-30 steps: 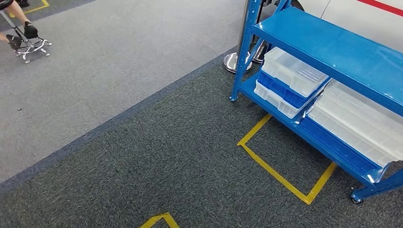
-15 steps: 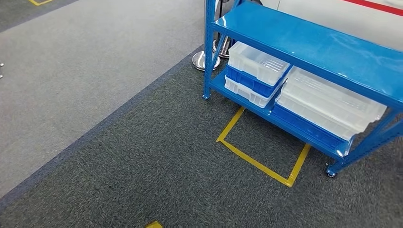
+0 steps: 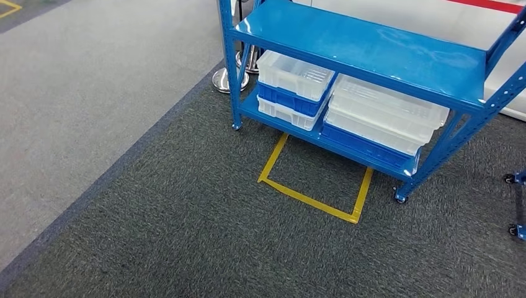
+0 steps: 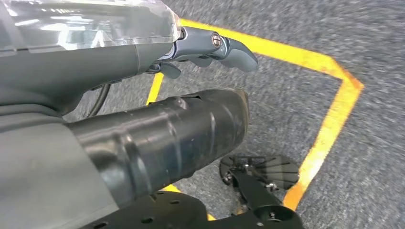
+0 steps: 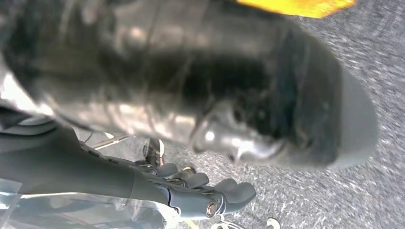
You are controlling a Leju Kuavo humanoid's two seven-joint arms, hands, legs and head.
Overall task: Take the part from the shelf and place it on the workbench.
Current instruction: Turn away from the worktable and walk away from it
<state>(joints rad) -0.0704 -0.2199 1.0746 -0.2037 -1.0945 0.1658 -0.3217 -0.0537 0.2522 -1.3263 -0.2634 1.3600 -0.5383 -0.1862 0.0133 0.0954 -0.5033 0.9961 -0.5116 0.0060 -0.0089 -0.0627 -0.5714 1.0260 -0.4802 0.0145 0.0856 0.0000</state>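
Blue shelf [image 3: 366, 46] stands on dark carpet [image 3: 186, 223] w/ yellow tape [image 3: 310, 200] in front. Lower level: two stacks of clear and blue bins [image 3: 291, 90] [image 3: 381, 121], side by side.

blue shelf, clear bins, yellow lines

the shelf [image 3: 372, 46] is glossy blue. its bins [image 3: 384, 115] are translucent white, stacked over blue ones. yellow tape [image 3: 310, 198] outlines a square on speckled dark grey carpet [image 3: 186, 236], which borders paler grey floor [image 3: 93, 81].
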